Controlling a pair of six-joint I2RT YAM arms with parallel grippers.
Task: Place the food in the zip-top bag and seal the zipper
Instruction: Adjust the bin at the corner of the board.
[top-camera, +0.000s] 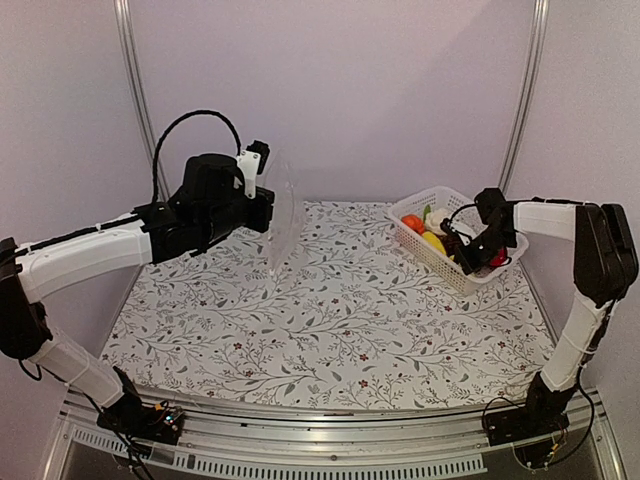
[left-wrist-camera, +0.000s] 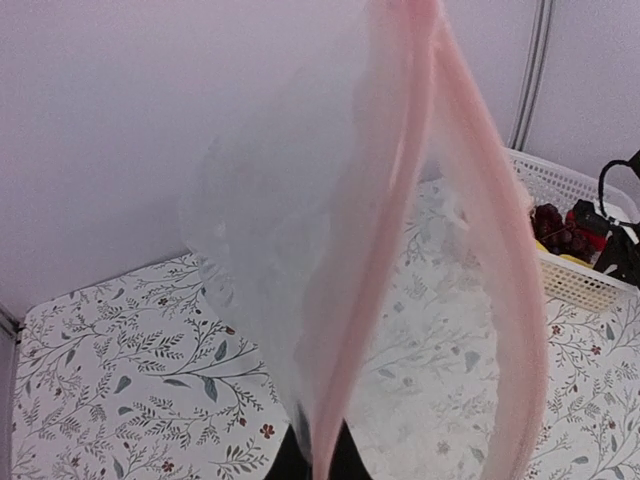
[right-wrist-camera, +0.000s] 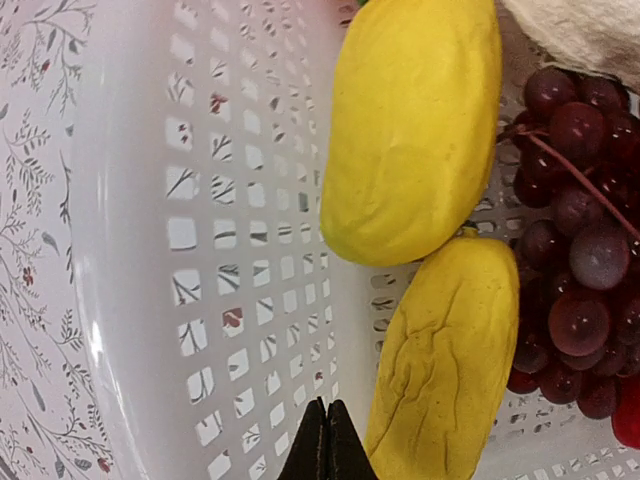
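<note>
L fingers (left-wrist-camera: 320, 462) are pinched shut on the clear crinkly plastic zip-top bag (top-camera: 284, 222), gripping it at the pale pinkish press-seal zipper strip (left-wrist-camera: 400, 250). In L wrist view the strip runs from top ctr down into the tips at btm ctr, and the mouth gapes in a loop to the right. Top view: bag stands upright, upper left of ctr, over the floral-print desk (top-camera: 330, 320); can't tell if its btm edge touches.

R fingers (right-wrist-camera: 326, 445) are closed w/ nothing held, down inside the white lattice plastic basket (top-camera: 430, 262) at right of the top view. R wrist view: tips at btm ctr, just left of the lower yellow oblong piece (right-wrist-camera: 450, 360). Second yellow oblong piece (right-wrist-camera: 415, 120) lies above it, dark purple grapes (right-wrist-camera: 575, 250) at right edge, white cauliflower (right-wrist-camera: 590, 30) top right, red piece (right-wrist-camera: 630, 420) btm right. Orange piece (top-camera: 412, 222) sits at the basket's far end. All food is in the basket, well apart from the bag.
</note>
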